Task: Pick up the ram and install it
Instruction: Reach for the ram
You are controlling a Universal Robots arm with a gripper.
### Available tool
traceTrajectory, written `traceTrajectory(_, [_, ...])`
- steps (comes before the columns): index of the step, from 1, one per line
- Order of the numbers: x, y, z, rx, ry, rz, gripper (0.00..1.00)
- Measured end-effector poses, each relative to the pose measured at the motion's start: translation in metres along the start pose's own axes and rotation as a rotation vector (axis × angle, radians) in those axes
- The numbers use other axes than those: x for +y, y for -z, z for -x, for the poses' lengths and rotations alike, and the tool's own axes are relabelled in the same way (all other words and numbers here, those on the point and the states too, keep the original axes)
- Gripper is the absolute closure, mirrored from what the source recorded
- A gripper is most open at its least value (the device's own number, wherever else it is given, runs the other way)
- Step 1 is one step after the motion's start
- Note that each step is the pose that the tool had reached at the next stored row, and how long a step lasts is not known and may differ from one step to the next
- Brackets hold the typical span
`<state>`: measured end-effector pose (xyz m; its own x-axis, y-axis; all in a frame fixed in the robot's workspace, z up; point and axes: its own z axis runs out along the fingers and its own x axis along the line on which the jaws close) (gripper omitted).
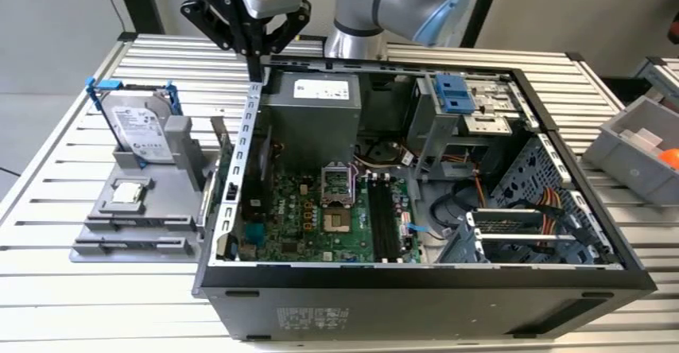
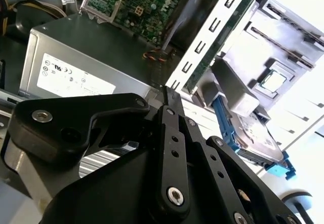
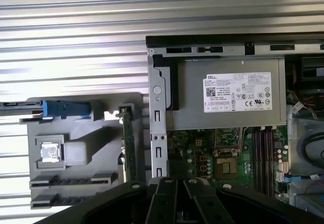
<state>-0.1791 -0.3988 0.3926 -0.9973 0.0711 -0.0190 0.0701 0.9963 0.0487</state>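
Hovering over the table (image 1: pixel 106 305) by the open computer case (image 1: pixel 424 313) and grey holder (image 1: pixel 159 230), the tool (image 1: pixel 254 65) is closed and empty, so approach seems in hand; the ram (image 3: pixel 127 143), on edge in that holder, needs an opened, aligned grip.

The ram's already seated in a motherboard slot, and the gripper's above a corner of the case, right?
No, the ram isn't in a slot: the first wrist view shows it standing on edge in the grey holder beside the case. The gripper is above a corner of the case.
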Motion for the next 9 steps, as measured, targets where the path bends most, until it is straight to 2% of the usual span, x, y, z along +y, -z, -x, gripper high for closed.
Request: traceTrajectory(9, [-0.0006, 0.0002, -0.0091, 0.0001, 0.000, 0.0000, 1.00])
